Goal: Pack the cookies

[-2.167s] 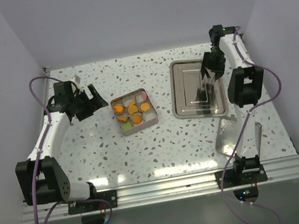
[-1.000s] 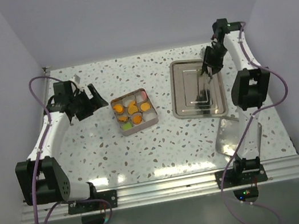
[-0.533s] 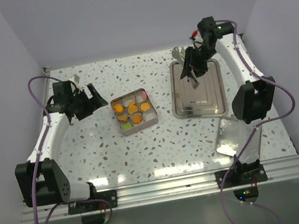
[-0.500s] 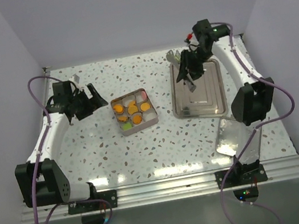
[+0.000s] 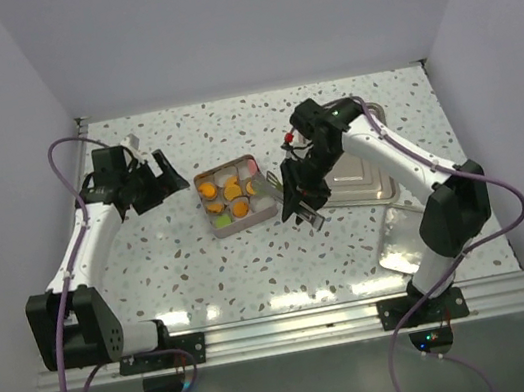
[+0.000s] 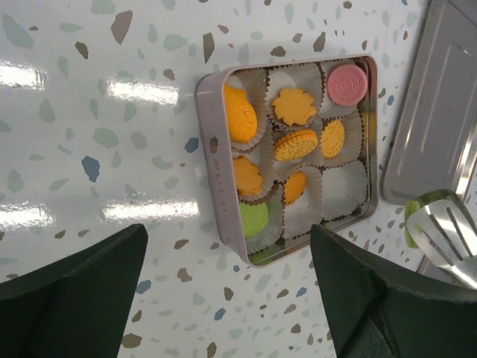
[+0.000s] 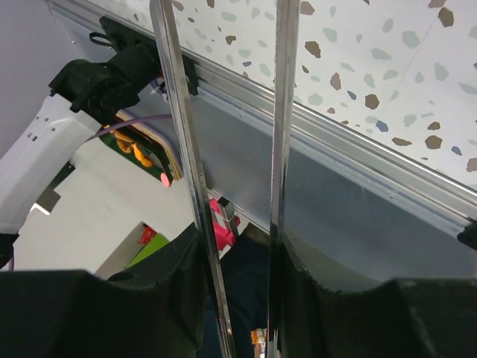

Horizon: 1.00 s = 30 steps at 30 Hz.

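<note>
Cookies point(image 6: 294, 144): in the square tin point(image 6: 212, 160) on the speckled table point(image 5: 253, 258) — each sits in a white crinkled paper cup point(image 6: 339, 192). Mostly orange ones, plus a pink one at a corner and a green one along the opposite side.

Empty cup: one of the cups holds nothing.

Tin: open, left of the table's middle in the top view, between the two arms.

Left gripper point(image 5: 153, 180): fingers spread wide with nothing between them, hovering just left of the tin (its wrist camera looks straight down on the cookies).

Right gripper point(image 5: 301, 199): clamped on a pair of metal tongs point(image 7: 223, 164); the two shiny arms run up through its wrist view between the fingers point(image 7: 149, 298). It is just right of the tin.

Tongs' tip point(image 6: 447, 235): slotted, with a bit of green at the side, showing near the tin's corner in the left wrist view — not touching the cookies.

Metal tray point(image 5: 365, 173): right of the tin, partly hidden by the right arm.
</note>
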Each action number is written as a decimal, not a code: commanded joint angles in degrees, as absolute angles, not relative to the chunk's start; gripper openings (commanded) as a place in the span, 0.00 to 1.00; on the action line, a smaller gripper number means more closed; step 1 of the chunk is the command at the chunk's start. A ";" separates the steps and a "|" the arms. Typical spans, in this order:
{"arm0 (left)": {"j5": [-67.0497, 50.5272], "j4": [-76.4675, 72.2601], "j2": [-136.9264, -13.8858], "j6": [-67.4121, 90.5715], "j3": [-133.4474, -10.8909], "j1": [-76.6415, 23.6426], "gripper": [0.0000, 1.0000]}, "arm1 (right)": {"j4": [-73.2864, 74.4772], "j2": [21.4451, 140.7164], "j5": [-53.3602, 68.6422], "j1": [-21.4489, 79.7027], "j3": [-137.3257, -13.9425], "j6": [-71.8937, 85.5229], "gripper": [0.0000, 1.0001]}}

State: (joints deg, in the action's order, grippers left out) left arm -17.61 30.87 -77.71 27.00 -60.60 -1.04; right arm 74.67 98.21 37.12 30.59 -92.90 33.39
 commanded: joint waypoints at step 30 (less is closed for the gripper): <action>-16.08 31.73 -73.48 26.98 -61.00 -0.97 0.96 | 67.14 102.30 30.24 34.63 -91.84 36.48 0.53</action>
State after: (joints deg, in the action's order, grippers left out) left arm -16.40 31.55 -74.85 27.38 -60.07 -1.04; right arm 66.72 102.50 31.14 34.85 -88.44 36.45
